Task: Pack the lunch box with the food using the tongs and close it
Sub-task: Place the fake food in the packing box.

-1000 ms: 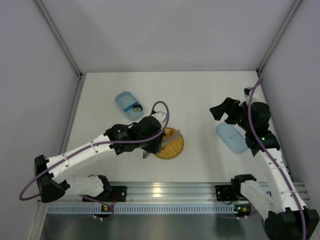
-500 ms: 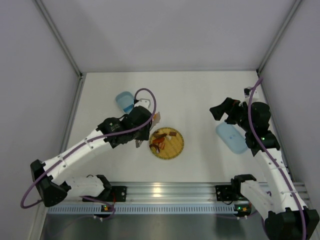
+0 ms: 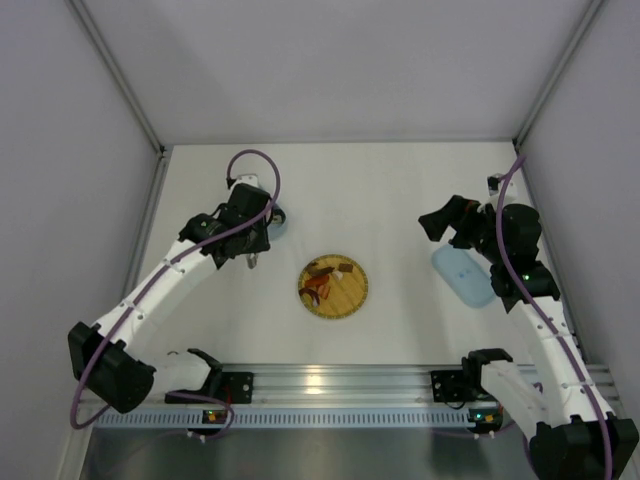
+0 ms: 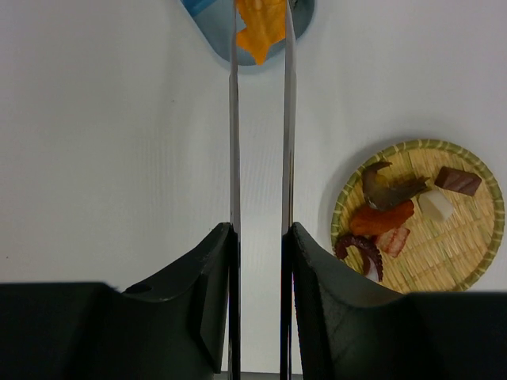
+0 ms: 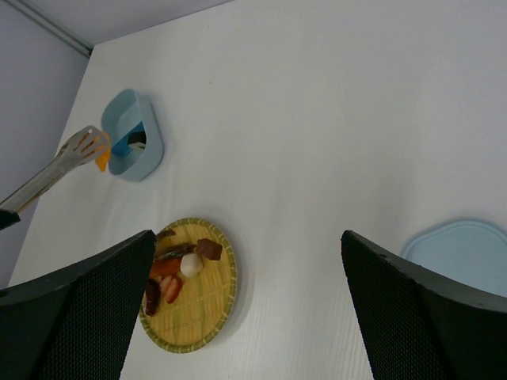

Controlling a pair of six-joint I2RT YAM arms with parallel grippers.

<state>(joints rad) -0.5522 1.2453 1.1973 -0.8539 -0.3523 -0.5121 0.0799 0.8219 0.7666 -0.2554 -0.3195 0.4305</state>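
**Pinching orange food (image 4: 260, 30) at the lunch box (image 5: 150, 156)**

The left gripper (image 4: 260, 237) clamps the tongs (image 4: 234, 119), whose tips pinch the piece at the box's rim. The right gripper (image 5: 247, 257) gapes wide, empty, near the lid (image 5: 467, 253). Remaining food (image 4: 382, 218) lies on the woven plate (image 4: 463, 267).

White table (image 3: 400, 195): light-blue lunch box (image 5: 147, 155), yellow woven plate (image 3: 356, 300), separate lid (image 3: 462, 276).

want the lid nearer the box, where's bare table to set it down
Bare: the wide strip between the plate and the lid, and the far table behind both. Crowded: around the lunch box, where the tongs hover.
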